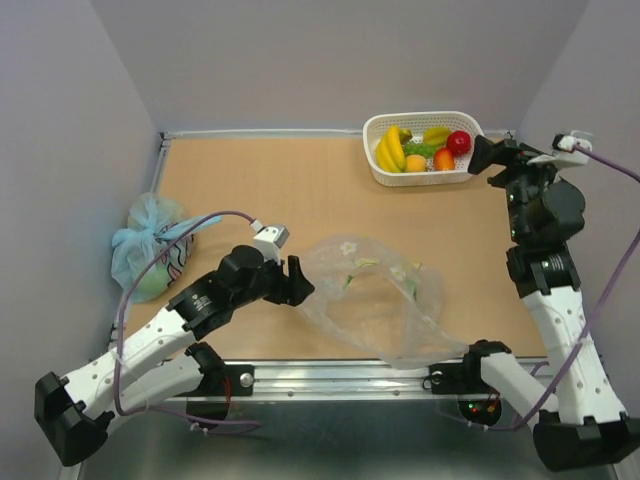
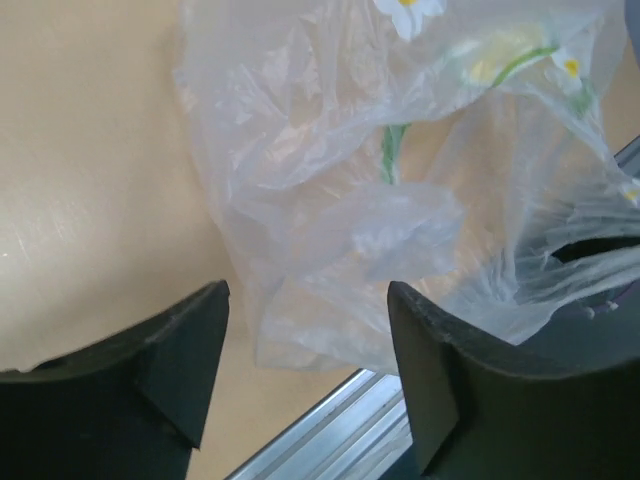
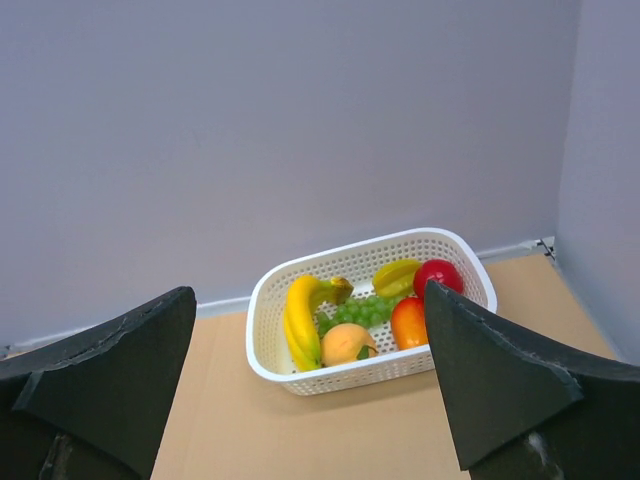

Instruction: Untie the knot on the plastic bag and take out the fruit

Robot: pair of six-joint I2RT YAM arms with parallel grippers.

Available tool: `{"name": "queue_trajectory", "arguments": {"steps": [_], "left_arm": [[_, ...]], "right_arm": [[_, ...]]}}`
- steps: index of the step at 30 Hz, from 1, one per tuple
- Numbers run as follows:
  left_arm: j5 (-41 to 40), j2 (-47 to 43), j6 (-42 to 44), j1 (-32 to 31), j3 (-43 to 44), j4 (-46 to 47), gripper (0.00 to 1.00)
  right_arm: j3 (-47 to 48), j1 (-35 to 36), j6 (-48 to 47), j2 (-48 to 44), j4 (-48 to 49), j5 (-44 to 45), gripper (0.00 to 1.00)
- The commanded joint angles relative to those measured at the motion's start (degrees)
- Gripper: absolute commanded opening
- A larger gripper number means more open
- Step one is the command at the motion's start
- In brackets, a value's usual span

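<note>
Currently bag lies slack on desk; fruit in basket. Left jaws apart at bag edge; right jaws apart, near basket.

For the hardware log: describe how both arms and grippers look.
Both arms match: the left arm and right arm have white dotted links between black joints. The left gripper and right gripper are black, each with two broad wedge-shaped fingers. A purple cable loops along each arm to a small pale camera box at the wrist.
</note>
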Motion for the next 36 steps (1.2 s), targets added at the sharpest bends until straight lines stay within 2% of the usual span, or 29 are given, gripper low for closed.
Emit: {"name": "queue_trajectory", "arguments": {"steps": [1,5,8,9,12,18,27,36], "left_arm": [[-3.46,-4.8,-0.94,-0.23,2.15,-2.56,0.84],[-9.0,-10.77,-2.17,-0.23,5.91,-6.35,0.92],[-17.34,-14.11,-3.84,-0.23,9.25,-9.07,0.92],[-22.93,-15.78,-4.98,-0.23,10.14,-10.47,0.92],[-32.18,-18.33,-7.0,-0.14,13.48,-12.33,0.94],[-44.86,-26.15,-6.83,-0.14,15.68,-13.55,0.97],[-51.63,-33.28,-8.32,-0.14,17.44,-19.27,0.99],[-51.82,-34.6,-10.96,-0.14,17.97,-21.73,0.99]], "right_arm": [[-4.3,0.35,0.99,-9.45,-2.5,-0.91,1.0],[-6.24,0.26,0.91,-18.59,-9.35,-1.52,1.0],[-8.0,0.35,1.43,-25.89,-12.08,-0.3,1.0],[-8.35,0.35,1.26,-29.38,-13.22,-0.12,1.0],[-7.65,0.26,0.47,-33.36,-15.59,0.67,1.0],[-3.61,0.35,-1.46,-40.57,-24.29,-0.82,1.0],[1.66,0.35,-0.24,-45.33,-36.42,-0.91,1.0],[4.21,0.35,-0.5,-47.17,-42.85,-1.95,1.0]]}}
